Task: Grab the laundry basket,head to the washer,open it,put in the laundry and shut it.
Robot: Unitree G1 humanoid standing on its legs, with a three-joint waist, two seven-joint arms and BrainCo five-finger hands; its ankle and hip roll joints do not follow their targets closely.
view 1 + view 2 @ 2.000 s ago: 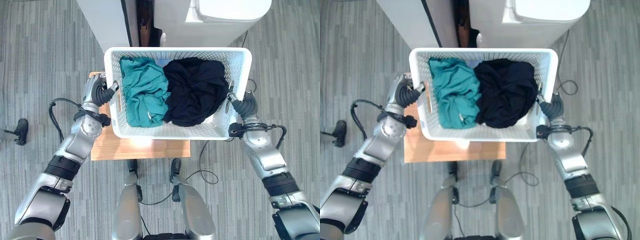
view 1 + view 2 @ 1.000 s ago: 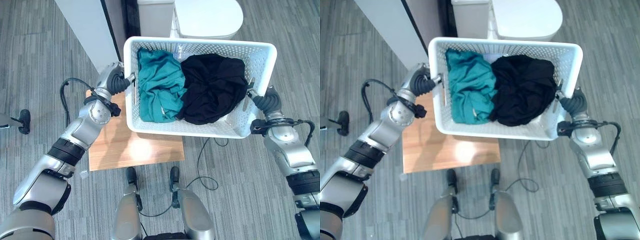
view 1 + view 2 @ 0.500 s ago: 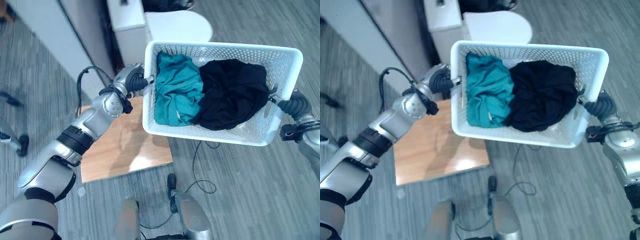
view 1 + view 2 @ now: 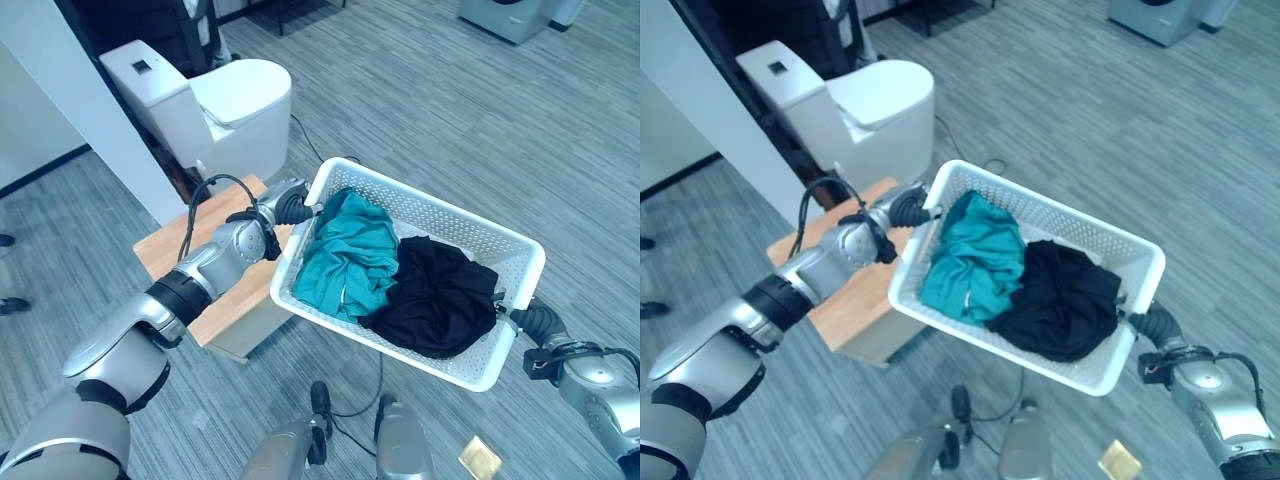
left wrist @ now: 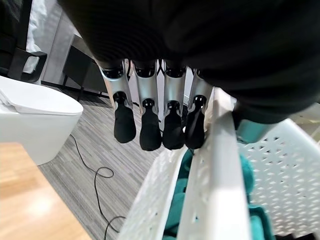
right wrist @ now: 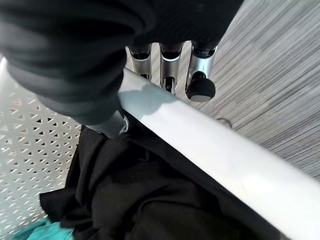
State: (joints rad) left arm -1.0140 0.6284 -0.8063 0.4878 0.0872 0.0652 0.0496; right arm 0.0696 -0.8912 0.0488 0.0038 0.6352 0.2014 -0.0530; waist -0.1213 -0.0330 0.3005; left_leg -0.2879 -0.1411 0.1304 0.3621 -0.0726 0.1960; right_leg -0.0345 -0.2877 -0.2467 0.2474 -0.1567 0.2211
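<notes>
Left eye view shows the white laundry basket (image 4: 425, 215) held up in the air between the two hands of the robot, over a grey striped floor (image 4: 440, 90). The basket is perforated on its walls and sits at a slant across the picture, its far corner toward the left hand. Inside it lie two pieces of laundry: a teal garment (image 4: 345, 262) in the half nearer the left hand, and a black garment (image 4: 440, 305) in the half nearer the right hand. The two touch each other in the middle.

The left hand (image 4: 290, 205) is at the short end wall of the basket. In the left wrist view its fingers (image 5: 150, 127) hang down the outer side of the basket rim (image 5: 220, 170) with the dark tips bent toward the wall, so it grips the rim from outside. The right hand (image 4: 530, 320) is at the opposite short end. In the right wrist view the fingers (image 6: 200, 82) reach down past the white rim (image 6: 210, 155) on the outer side, and the thumb presses on the inner side near the black garment (image 6: 150, 200), so this hand also clasps the rim.

Below the left arm stands a low wooden table (image 4: 225, 290), and the near corner of the basket is over its edge. Behind the table there is a white toilet (image 4: 215, 100) beside a white wall panel (image 4: 80, 90). Far back at the top of the picture a grey appliance (image 4: 515, 15) stands on the floor. A small yellowish object (image 4: 480, 458) lies on the floor near the right arm.
</notes>
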